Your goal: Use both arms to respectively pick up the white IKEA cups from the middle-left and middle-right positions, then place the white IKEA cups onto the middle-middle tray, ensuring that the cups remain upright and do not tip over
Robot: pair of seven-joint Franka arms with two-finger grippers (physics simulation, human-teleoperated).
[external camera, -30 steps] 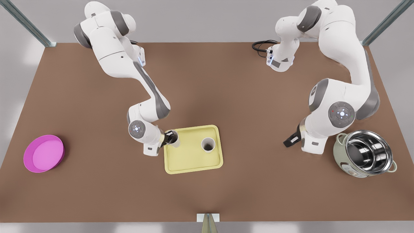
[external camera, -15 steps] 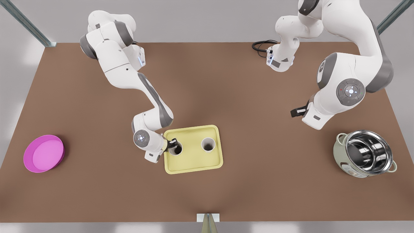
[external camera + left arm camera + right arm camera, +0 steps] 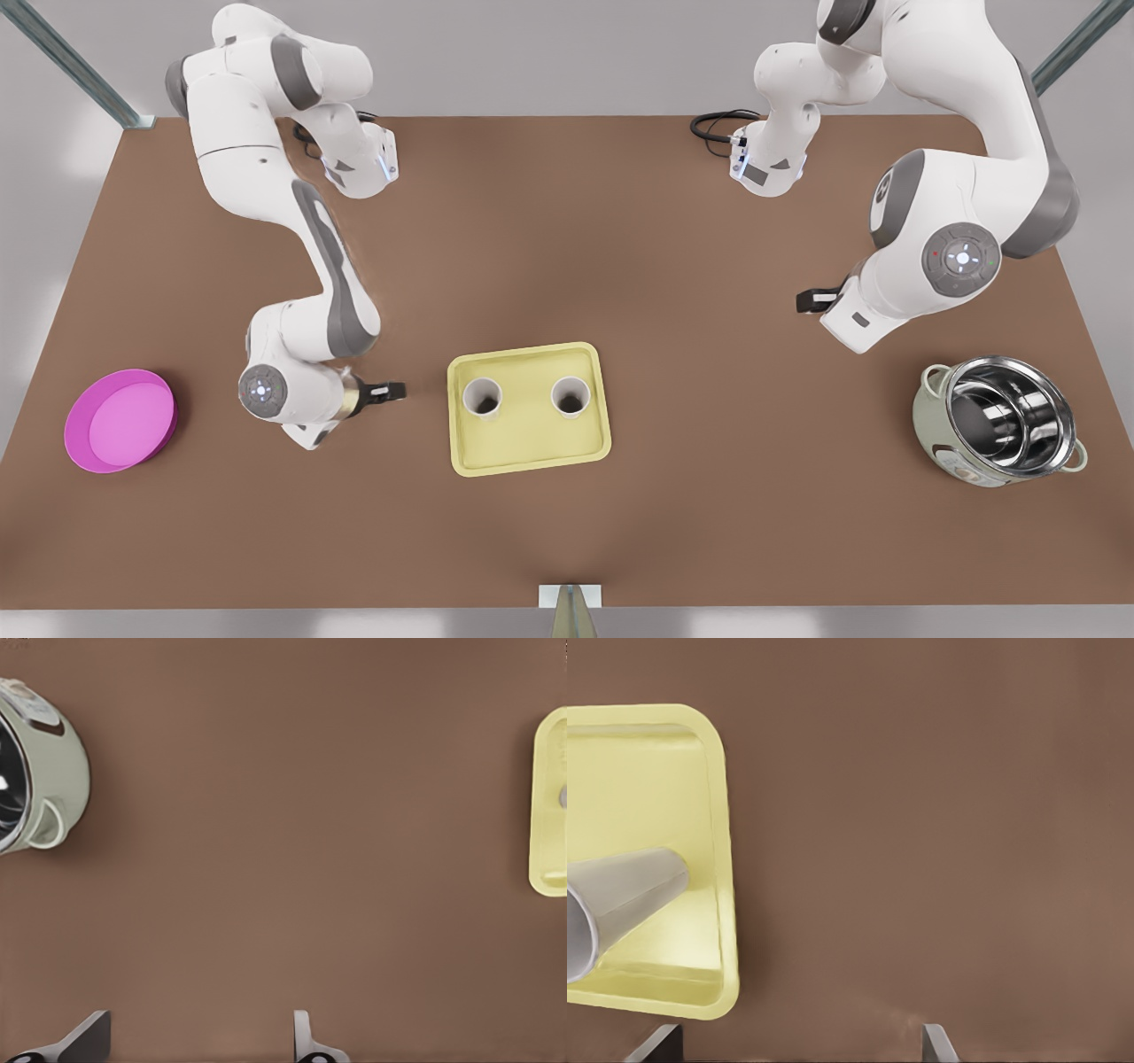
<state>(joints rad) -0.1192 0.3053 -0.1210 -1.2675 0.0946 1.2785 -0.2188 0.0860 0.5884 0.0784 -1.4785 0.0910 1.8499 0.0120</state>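
On the tray (image 3: 527,443) at mid-bench, both white cups stand upright and side by side, one (image 3: 483,397) toward the front view's left and the other (image 3: 570,396) toward its right, apart from each other and each inside the low rim. You should note that placement appears complete. The right hand (image 3: 394,390) hangs just off the tray's left edge, fingers spread wide and holding nothing; its wrist view shows the nearer cup (image 3: 620,895) standing on the tray. The left hand (image 3: 808,299) waits well off to the front view's right, also wide open and empty (image 3: 201,1019). Judged by appearance, the cups are light, rigid and smooth-walled with a taper, so they would tip easily if nudged; should you need to regrip, close across the side wall at mid-height rather than at the lip. The tray rim is low and could catch a finger travelling flat. Open bench (image 3: 567,230) lies far of the tray and between tray and steel pot (image 3: 1001,431); the magenta plate (image 3: 120,421) sits well to the left, leaving the right arm room to move away.
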